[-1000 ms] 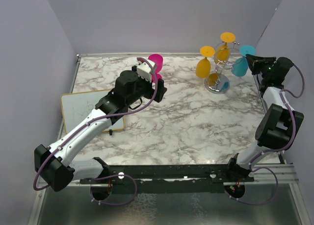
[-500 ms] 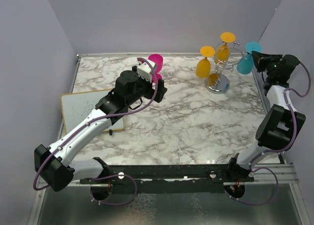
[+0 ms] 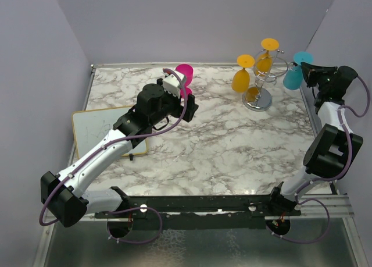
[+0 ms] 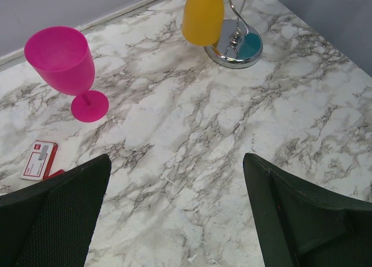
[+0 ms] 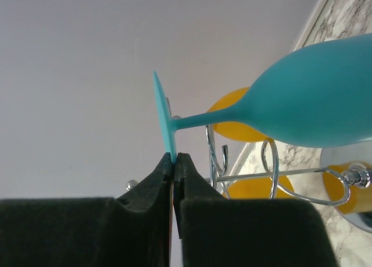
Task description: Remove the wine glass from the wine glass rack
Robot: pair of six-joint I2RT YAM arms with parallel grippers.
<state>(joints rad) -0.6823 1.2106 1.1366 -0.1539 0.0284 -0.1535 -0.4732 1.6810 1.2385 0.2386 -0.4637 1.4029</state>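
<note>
1. Nearest, at 9 o'clock in the overhead view, a white board [image 3: 93, 130] lies on the marble counter [image 3: 232, 145], partly under the left arm.
2. The left end effector [image 4: 175, 162] hovers over the counter with its fingers spread wide, grasping nothing. Just beyond it, at 11 o'clock, a pink wine glass [image 4: 61, 60] stands upright, with a small red and white card [image 4: 39, 160] near its foot.
3. Farther off, at 1 o'clock, the wine glass rack [image 3: 264, 69] stands on its shiny round base. Yellow wine glasses [image 3: 240, 79] hang upside down from its wire arms.
4. At 2 o'clock, just right of the rack, the right end effector [image 5: 174, 156] is clenched on the rim of the foot of a teal wine glass [image 5: 314, 104]. The glass is held in the air, upside down. From overhead it overlaps the end of one of the wire arms. In the wrist view its stem crosses in front of them, and contact cannot be ruled out.
5. Judgement: the glass seems to be off its hook and the step in hand is carrying it away.
6. The next move calls for clearing the wire loops, turning the glass upright and setting it on bare counter. It should go slowly, because so thin a pinch could let the glass pivot.
</note>
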